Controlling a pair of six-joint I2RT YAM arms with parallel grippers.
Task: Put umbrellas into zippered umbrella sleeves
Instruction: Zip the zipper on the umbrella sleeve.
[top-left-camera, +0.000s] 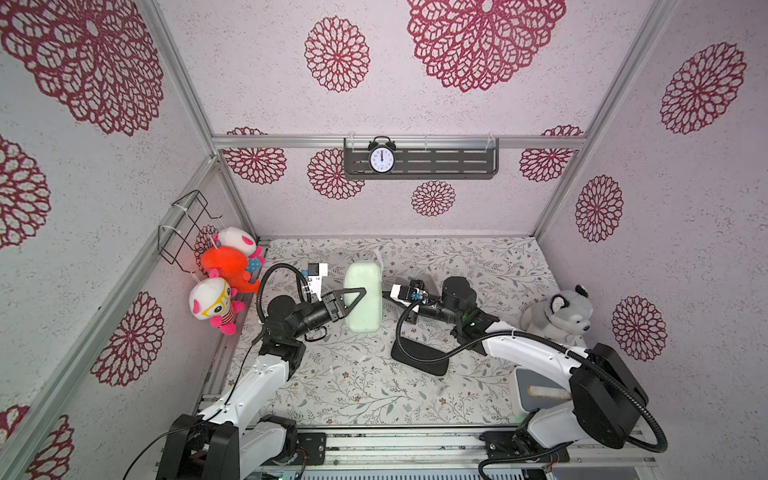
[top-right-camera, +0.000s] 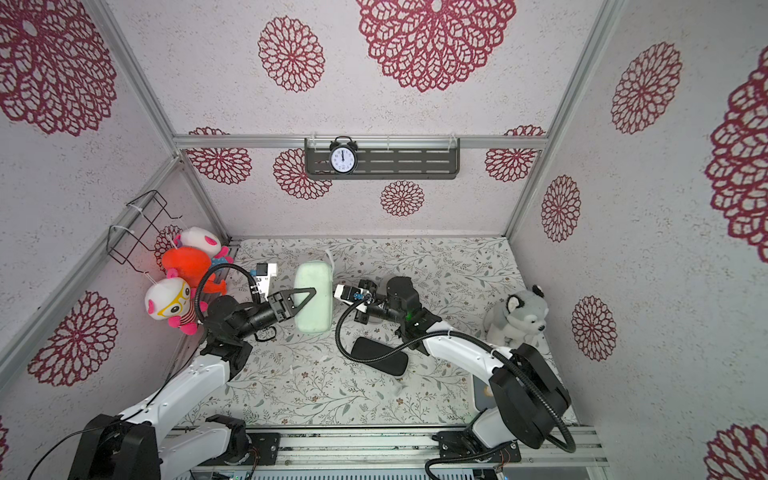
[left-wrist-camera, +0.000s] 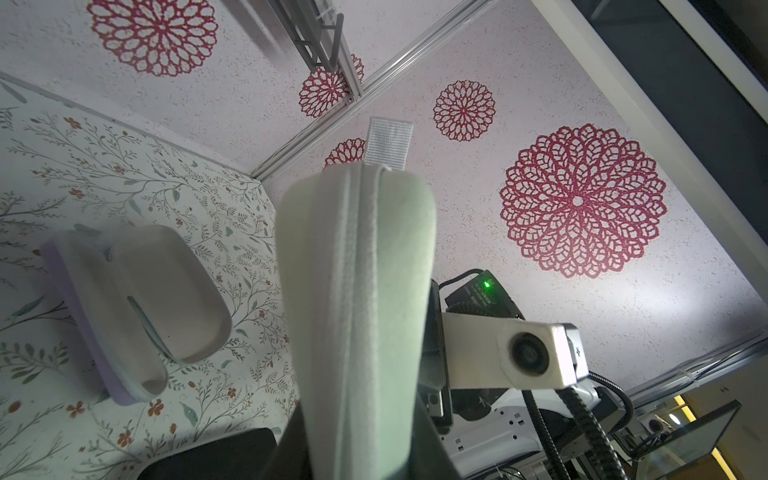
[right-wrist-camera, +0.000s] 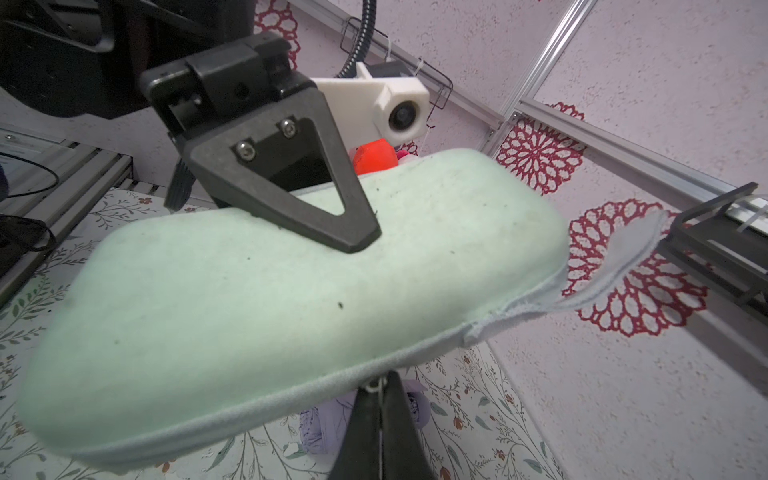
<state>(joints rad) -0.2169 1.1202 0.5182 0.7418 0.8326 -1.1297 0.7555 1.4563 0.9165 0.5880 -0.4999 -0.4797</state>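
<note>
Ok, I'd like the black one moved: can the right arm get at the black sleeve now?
Probably not yet: the right gripper is shut on the zip edge of the mint green sleeve. The black sleeve lies uncovered beside that arm, only its cable above, so letting go should free the way.

Both top views hang high over the front edge of the table (top-left-camera: 357, 395), looking steeply down and forward at the back wall (top-left-camera: 395, 208) with its clock (top-left-camera: 382, 159); from far off, they share nearly the whole scene, shifted slightly sideways. The left wrist view sits close against the mint green sleeve (left-wrist-camera: 357, 291), facing along it toward a far corner, and catches the right arm's wrist camera (left-wrist-camera: 528, 353). The right wrist view faces that sleeve's broad side from very near, with the left arm's wrist camera (right-wrist-camera: 401, 112) behind it. All four views share the sleeve
</note>
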